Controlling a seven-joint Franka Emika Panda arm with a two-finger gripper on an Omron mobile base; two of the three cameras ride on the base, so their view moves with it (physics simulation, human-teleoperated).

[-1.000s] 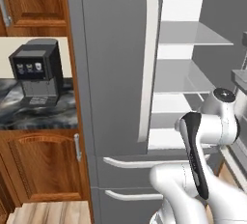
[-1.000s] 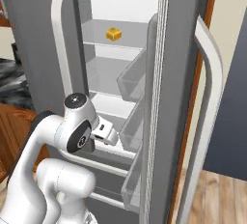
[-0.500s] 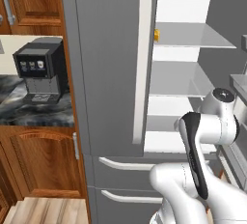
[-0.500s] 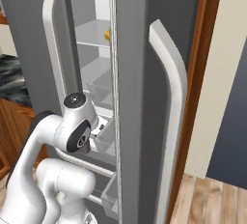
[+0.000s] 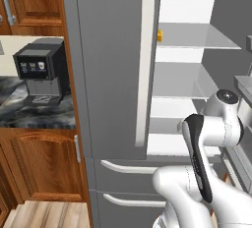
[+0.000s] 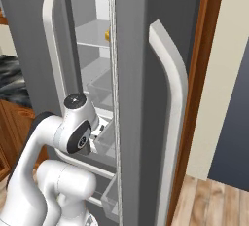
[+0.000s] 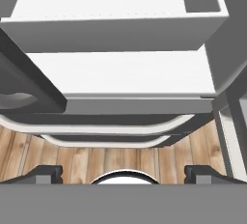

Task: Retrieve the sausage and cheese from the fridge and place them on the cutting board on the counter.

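At the left edge of the left base view, a black boxy coffee machine (image 5: 39, 72) stands on the dark grey-black marbled stone counter (image 5: 34, 114), above reddish-brown wooden cabinets (image 5: 42, 165). To its right, the tall grey French-door fridge (image 5: 113, 65) takes up the middle of the frame, its left door shut with a long white vertical handle (image 5: 144, 67). Past that door's right edge the white interior shelves (image 5: 184, 82) show, and a small yellow-orange block of cheese (image 5: 160, 36) peeks out on the upper shelf, just beside the door edge. Two lower drawers with curved white handles (image 5: 123, 168) lie below. The white arm (image 5: 206, 138) rises from the lower right, reaching toward the lower shelves.

In the right base view the same cheese (image 6: 107, 35) sits in the upper middle, seen through the narrow gap between the left door and the open right door (image 6: 146, 98), which stands edge-on near the camera.

In the hand view, the hand (image 7: 123, 172) is open, its two dark fingertips (image 7: 46, 172) wide apart at the bottom of the frame with nothing between them, facing white shelf fronts, with wooden floor (image 7: 125, 158) below.
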